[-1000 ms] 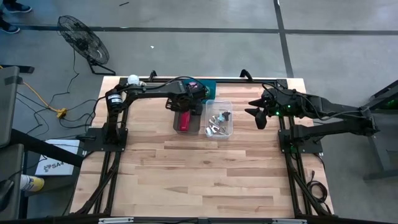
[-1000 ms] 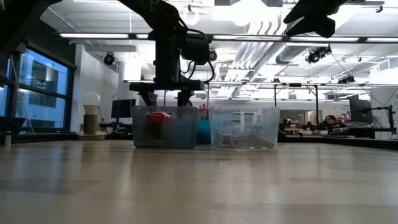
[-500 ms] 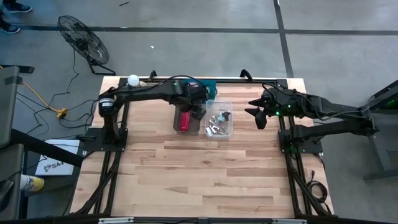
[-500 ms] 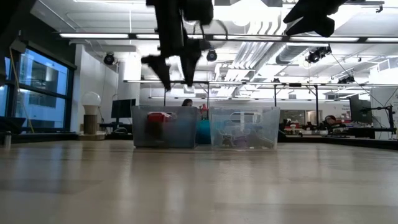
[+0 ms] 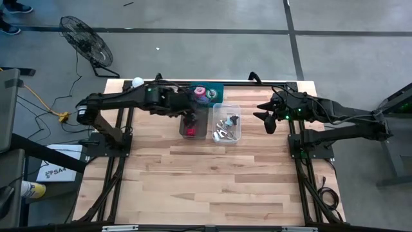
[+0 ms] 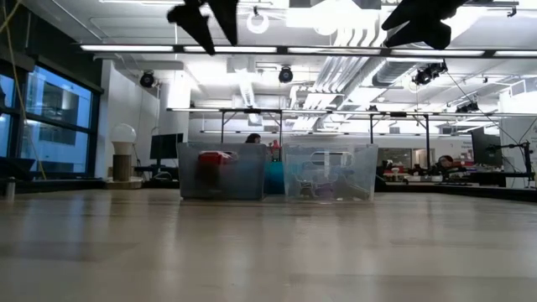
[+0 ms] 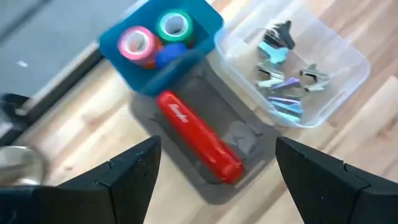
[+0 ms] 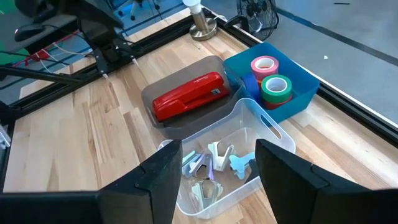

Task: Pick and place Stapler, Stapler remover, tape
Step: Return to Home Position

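Observation:
The red stapler [image 7: 199,137] [image 8: 189,96] lies flat on the floor of a grey bin [image 5: 190,131]. Behind it, a blue bin [image 8: 298,84] holds tape rolls, among them a pink one [image 7: 138,45] and a green one [image 7: 174,25]. Several staple removers [image 7: 286,68] lie in a clear bin [image 5: 234,133] to the right of the grey one. My left gripper [image 7: 217,180] [image 6: 205,17] hangs open, high above the grey bin, with nothing between its fingers. My right gripper [image 5: 265,116] [image 8: 217,180] waits open and raised at the table's right, pointing toward the bins.
The three bins stand close together at the table's far middle. A small lamp with a white bulb [image 5: 137,82] stands at the far left corner. The near part of the wooden table [image 5: 206,187] is bare board.
My left gripper has risen from just over the grey bin to well above it, drawing slightly toward the table's left and rolling about its own axis. It has stayed open. The stapler has kept lying in the grey bin.

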You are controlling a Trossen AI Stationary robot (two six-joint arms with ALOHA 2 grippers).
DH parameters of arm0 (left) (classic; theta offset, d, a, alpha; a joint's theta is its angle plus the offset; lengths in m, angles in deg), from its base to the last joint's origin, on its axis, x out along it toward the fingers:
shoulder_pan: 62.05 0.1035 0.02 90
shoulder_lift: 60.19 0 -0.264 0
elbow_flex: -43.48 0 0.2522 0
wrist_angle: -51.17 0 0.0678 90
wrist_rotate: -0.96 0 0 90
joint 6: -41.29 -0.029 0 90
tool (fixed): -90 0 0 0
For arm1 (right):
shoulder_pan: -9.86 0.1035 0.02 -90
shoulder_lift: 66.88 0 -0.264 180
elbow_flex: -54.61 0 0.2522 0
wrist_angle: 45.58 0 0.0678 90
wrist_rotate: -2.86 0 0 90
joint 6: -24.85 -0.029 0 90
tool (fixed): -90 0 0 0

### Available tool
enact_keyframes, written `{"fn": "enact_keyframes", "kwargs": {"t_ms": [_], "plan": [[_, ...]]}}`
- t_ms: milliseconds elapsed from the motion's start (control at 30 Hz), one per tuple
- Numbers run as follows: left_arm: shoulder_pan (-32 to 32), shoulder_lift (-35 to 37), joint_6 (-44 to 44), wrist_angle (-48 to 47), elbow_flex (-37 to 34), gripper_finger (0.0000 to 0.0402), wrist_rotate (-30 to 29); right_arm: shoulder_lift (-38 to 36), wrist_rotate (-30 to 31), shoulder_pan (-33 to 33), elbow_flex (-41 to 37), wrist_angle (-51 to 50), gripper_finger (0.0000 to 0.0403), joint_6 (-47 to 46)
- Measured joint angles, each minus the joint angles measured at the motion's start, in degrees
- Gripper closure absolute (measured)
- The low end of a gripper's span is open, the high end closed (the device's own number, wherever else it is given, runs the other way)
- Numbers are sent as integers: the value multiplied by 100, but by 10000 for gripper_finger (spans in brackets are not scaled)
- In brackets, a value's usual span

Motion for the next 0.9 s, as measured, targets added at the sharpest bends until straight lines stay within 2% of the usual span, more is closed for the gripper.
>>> {"fn": "enact_keyframes", "kwargs": {"t_ms": [233,367,467,600,900], "plan": [[-543,550,14,-932,0,90,-926,0,-111,1,2,-3,208,-2],[-807,919,-12,-1165,-84,90,-1252,0,-137,0,2,-3,208,-2],[-952,1334,-153,-1129,-408,90,-1389,0,-197,2,2,-4,208,-4],[-1003,2104,-605,-418,-1291,90,-1328,0,-217,0,2,-4,208,-5],[-988,4418,-1574,2304,-4036,90,28,0,-717,0,2,-4,208,-7]]}}
